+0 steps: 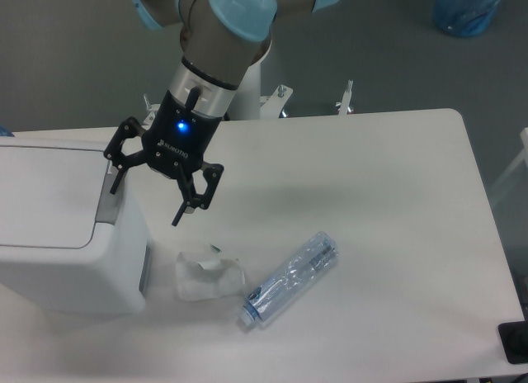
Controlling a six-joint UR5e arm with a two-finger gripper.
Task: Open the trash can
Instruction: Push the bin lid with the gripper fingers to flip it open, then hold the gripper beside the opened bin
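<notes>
From my seat I count one arm, one gripper point(146, 195), one trash can point(62, 230), one crumpled tissue point(208, 277) and one plastic bottle point(289, 278), all on or over one white table point(388, 201). The gripper hangs with its two fingers spread wide and nothing between them, a blue light glowing on its body. One fingertip point(113, 185) sits right at the bin's right-hand rim, over the upper end of the grey push tab point(106, 210) (I cannot tell from this angle whether it actually touches), while the other fingertip points down over bare tabletop just right of the bin. The trash can stands at the table's left edge, partly cut off by the frame, its flat white lid point(45, 197) lying closed. The tissue lies on the table just beside the bin's lower right corner, and the bottle rests on its side just right of the tissue, tilted, with its cap end toward the near edge. At the lower right corner of the view one dark object point(516, 342) peeks in, too cropped to identify.
</notes>
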